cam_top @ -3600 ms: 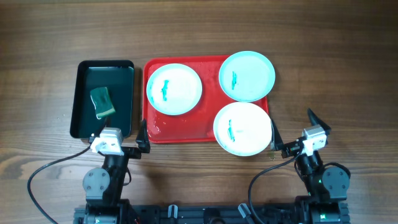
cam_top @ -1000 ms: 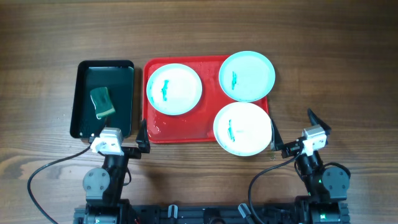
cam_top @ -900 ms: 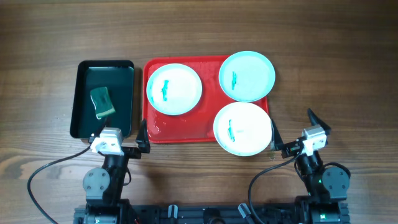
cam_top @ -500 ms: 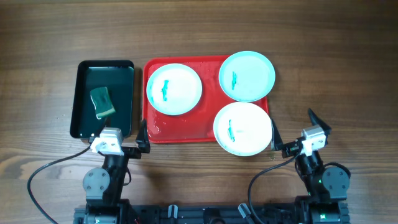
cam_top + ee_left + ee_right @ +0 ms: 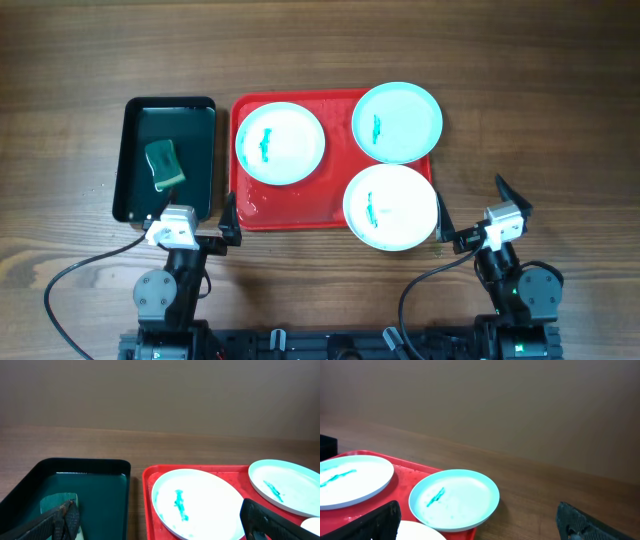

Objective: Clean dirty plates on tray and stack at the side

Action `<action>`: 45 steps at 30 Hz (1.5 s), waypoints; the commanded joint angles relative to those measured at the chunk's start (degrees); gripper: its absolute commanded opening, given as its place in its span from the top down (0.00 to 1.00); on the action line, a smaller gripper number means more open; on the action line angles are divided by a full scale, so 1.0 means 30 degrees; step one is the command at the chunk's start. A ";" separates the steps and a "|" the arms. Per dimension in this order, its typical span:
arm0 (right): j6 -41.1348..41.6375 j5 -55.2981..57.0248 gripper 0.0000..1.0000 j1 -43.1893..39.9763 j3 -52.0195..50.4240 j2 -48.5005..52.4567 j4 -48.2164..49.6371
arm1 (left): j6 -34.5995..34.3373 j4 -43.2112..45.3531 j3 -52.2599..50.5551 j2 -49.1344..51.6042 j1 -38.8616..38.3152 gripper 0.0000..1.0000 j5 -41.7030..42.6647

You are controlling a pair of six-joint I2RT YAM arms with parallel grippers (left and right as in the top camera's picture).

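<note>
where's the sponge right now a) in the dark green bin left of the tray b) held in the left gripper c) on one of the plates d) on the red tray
a: the green sponge lies inside the dark green bin, which sits just left of the red tray.

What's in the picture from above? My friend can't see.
Three teal-smeared plates sit on a red tray, beside a dark bin holding a green sponge. The left end effector and right end effector rest open nearby.
</note>
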 commanded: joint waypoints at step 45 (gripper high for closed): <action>0.1953 -0.8021 0.00 -0.0073 2.0516 2.0276 -0.9347 | -0.3322 -2.1063 2.5624 1.9190 0.0743 0.00 -0.2579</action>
